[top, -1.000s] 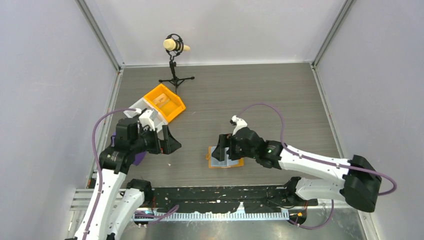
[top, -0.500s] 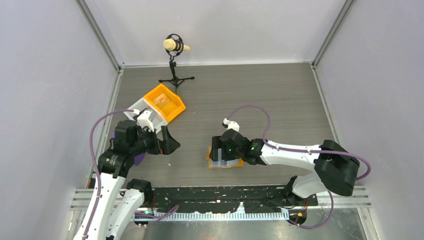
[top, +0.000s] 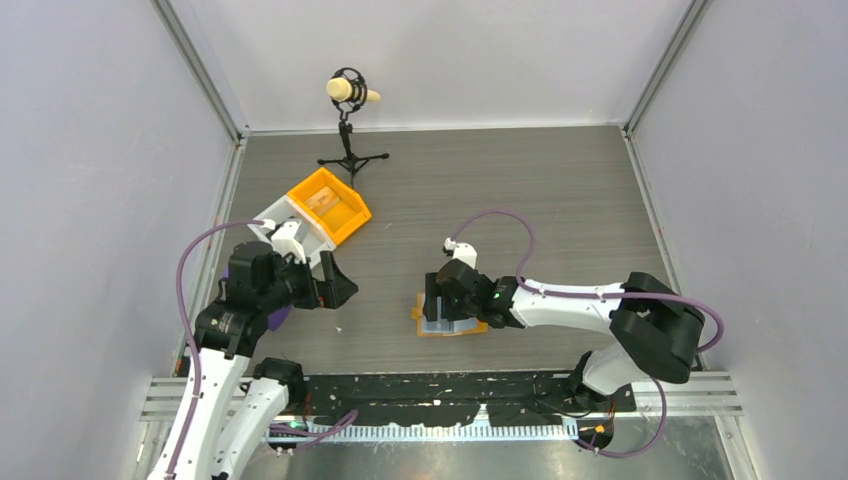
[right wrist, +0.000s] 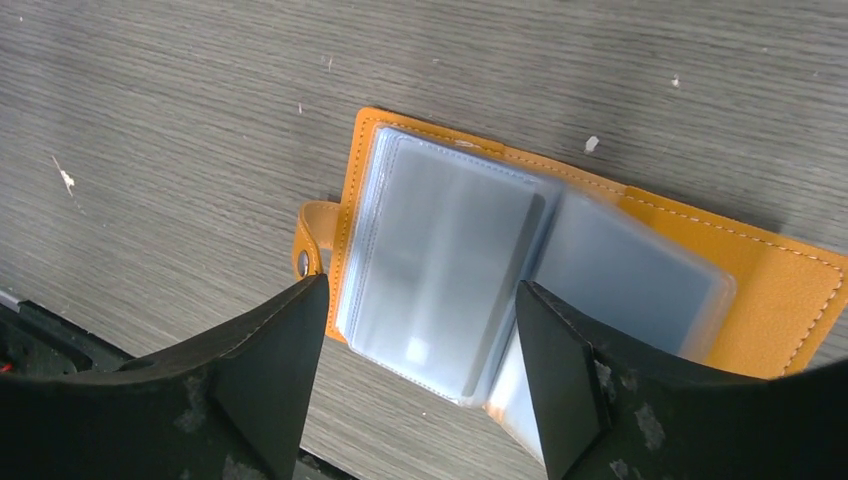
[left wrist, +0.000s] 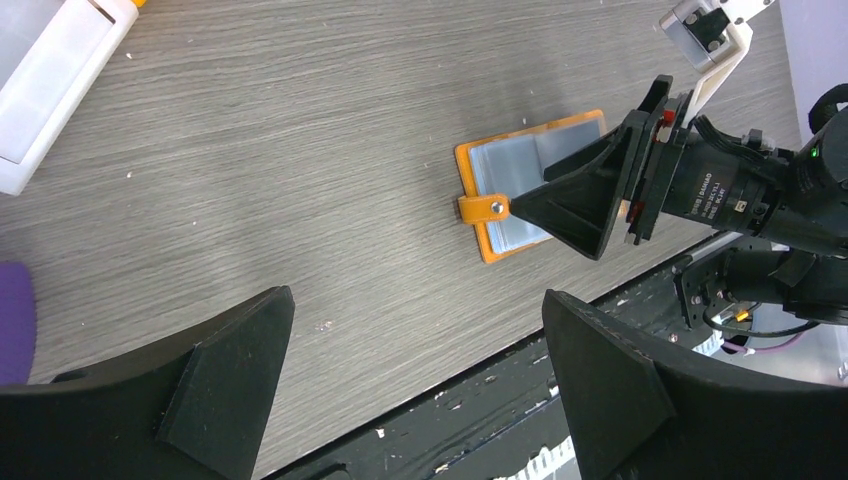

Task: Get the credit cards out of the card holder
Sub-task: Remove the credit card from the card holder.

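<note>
Right fingers stand apart above the open holder on the table. Left fingers gape wide, empty. The right wrist label is unreadable.

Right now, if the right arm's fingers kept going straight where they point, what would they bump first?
Probably the open card holder: its clear pocket pages lie straight ahead, between the right fingers. How near they are is hard to tell.

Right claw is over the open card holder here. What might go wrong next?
1. The right claw straddles the cloudy plastic sleeves of the card holder; closing here may pinch only plastic.
2. The left claw hangs open well away, so nothing pins the card holder to the table: a pull may drag or lift it whole.
</note>
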{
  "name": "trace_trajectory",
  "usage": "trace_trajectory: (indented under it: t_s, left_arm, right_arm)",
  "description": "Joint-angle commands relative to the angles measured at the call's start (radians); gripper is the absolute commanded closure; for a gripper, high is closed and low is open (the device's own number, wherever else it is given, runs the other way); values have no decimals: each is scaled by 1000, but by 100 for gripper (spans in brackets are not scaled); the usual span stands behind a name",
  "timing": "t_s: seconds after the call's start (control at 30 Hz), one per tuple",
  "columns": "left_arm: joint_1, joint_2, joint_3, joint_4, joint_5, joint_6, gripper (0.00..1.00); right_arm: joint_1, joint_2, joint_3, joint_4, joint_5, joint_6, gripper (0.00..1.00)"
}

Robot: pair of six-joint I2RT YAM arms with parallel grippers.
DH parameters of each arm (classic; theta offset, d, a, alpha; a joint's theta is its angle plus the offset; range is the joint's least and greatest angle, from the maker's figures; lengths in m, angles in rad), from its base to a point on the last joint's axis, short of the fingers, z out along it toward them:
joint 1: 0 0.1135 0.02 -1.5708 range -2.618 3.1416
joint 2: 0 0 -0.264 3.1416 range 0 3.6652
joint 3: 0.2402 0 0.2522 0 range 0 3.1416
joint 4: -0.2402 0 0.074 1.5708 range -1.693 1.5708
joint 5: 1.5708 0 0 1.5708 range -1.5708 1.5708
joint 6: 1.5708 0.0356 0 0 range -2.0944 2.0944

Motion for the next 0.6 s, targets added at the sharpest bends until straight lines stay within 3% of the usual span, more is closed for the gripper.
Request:
trace_trajectory:
  t_s: [0.0,0.57]
  left_arm:
    - [-2,-11,2,24,-3,-3,2]
    - [-2,-3,-1,29,3,-6,7]
  right_arm:
    - [14,-4,18,66,72,17,27]
    - [100,143,196,-199,228,34,27]
